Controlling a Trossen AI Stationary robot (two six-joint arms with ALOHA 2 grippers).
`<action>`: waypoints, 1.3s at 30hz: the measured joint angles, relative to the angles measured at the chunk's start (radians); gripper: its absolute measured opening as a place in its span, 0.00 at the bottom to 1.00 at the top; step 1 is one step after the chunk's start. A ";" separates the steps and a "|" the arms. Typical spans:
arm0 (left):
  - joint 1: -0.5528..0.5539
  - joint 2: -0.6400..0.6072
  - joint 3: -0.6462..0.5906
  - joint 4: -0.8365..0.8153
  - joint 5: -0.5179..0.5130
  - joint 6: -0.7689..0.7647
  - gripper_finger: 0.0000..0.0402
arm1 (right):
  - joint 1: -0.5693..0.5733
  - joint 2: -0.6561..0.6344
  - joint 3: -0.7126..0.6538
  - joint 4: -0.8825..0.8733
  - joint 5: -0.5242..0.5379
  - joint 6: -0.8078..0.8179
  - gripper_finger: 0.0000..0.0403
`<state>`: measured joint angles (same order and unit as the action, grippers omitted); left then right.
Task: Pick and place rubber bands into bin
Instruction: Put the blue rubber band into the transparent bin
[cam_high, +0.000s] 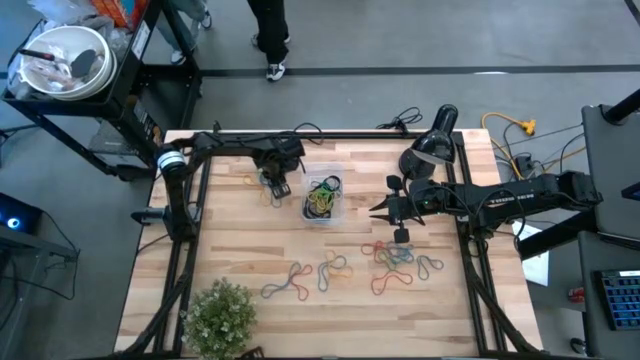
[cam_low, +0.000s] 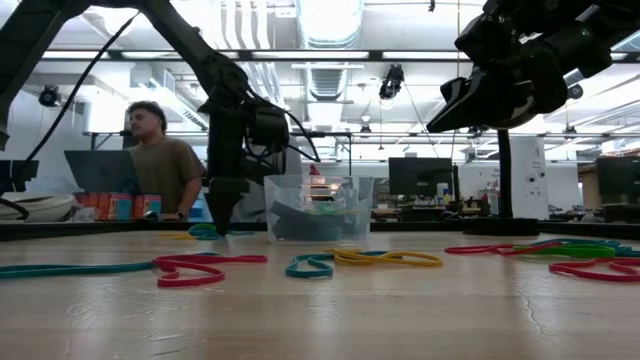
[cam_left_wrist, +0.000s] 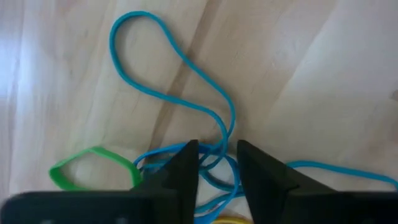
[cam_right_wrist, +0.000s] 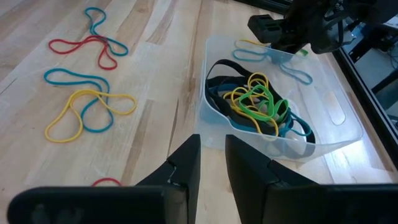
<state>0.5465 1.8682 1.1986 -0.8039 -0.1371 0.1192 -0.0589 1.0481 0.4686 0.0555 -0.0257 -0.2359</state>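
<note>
Several rubber bands (cam_right_wrist: 258, 102) already lie heaped in the clear bin (cam_high: 324, 196), which stands near the middle of the worktop (cam_high: 230, 250) toward its far side, so part of the job looks done. Plenty is left: a loose scatter of red, blue and yellow bands (cam_high: 335, 270) lies across the near half of the worktop, and a small cluster of blue, green and yellow bands (cam_left_wrist: 186, 93) sits just beside the bin on the left arm's side. The left gripper (cam_left_wrist: 217, 165) is down on that cluster, its fingers narrowly parted astride a strand of the blue band; I cannot tell whether they have pinched it yet. The right gripper (cam_right_wrist: 214, 162) hangs above the worktop on the bin's other side, jaws slightly apart with nothing between them, looking toward the bin. Room to move seems good: the stretch between the two arms is bare apart from the bin, and the lift from the cluster to the bin is short. The bin's near wall is the edge to clear. A potted plant (cam_high: 220, 318) at the near left corner stands well apart from the bands.
</note>
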 joint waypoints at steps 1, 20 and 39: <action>0.000 0.000 0.002 -0.001 0.003 0.004 0.16 | 0.000 0.000 0.000 0.000 0.000 0.000 0.17; -0.005 -0.160 0.010 -0.044 0.000 -0.061 0.00 | 0.000 0.000 0.000 0.001 0.001 -0.007 0.17; -0.062 -0.491 -0.048 -0.132 0.347 -0.248 0.00 | 0.000 0.000 0.000 0.002 0.001 -0.002 0.17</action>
<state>0.4841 1.3777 1.1501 -0.9359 0.2095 -0.1287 -0.0593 1.0481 0.4686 0.0577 -0.0250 -0.2381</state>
